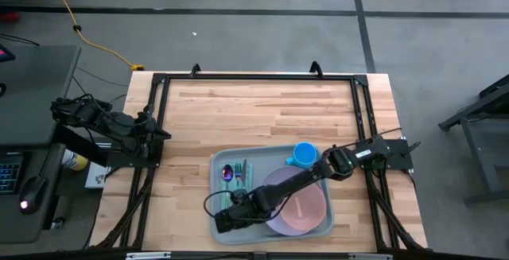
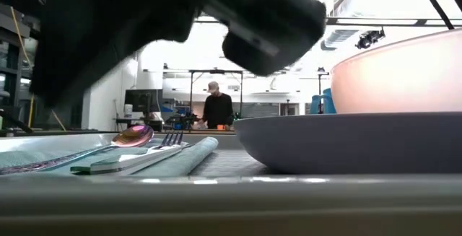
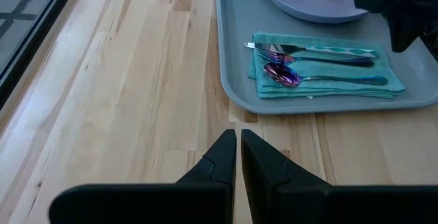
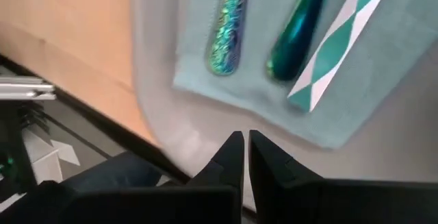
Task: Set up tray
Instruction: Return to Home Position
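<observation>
We log right gripper (image 4: 241,140) over the tray's (image 1: 266,157) near left corner, fingers clenched, empty, napkin (image 3: 328,91) with cutlery (image 3: 284,75), plate (image 3: 301,5), bowl (image 1: 308,208), cup (image 1: 304,153) beyond, tray on the table's (image 1: 262,109) near right, left gripper (image 3: 237,142) at left edge, fingers slightly open, empty.

Cutlery (image 3: 315,61) on napkin (image 3: 328,91), plate (image 3: 301,1) beside — in tray (image 3: 234,18)

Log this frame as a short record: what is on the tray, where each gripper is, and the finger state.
tray: on the table, lower half of the high view
plate: lavender, on tray, pink bowl on it
cup: blue, at tray edge nearest table's middle
napkin: tray's left part, carrying spoon, fork, knife
right gripper: above tray corner beside napkin, shut, empty
left gripper: at table's left edge, slightly open, empty
</observation>
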Robot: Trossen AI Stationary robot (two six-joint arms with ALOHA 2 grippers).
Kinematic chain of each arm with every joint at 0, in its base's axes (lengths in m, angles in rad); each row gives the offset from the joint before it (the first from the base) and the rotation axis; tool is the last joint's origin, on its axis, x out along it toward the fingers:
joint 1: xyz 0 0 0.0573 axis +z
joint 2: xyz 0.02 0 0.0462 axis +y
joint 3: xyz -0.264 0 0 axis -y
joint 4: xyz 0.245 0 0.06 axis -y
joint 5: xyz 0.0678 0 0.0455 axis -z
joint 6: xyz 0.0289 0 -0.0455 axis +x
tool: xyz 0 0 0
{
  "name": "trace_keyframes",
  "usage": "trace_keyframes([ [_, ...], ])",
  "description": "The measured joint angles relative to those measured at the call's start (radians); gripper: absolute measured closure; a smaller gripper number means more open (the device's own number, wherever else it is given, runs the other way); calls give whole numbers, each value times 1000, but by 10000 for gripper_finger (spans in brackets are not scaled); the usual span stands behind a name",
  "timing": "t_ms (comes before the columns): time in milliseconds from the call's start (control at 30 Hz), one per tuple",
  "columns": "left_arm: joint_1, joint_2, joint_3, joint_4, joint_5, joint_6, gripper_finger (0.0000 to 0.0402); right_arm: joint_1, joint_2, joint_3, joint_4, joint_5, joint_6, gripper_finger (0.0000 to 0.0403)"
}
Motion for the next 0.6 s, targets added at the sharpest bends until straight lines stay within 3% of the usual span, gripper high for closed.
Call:
trace_keyframes([
  [167, 0, 0, 0, 1, 0, 0, 346, 13, -3, 76, -47, 80, -34, 403],
  [367, 0, 0, 0, 16, -23, 0, 346, 33, -130, 52, -111, 350, -151, 403],
  [600, 0, 0, 0, 91, -111, 0, 346, 58, -330, 52, -425, 634, -412, 403],
])
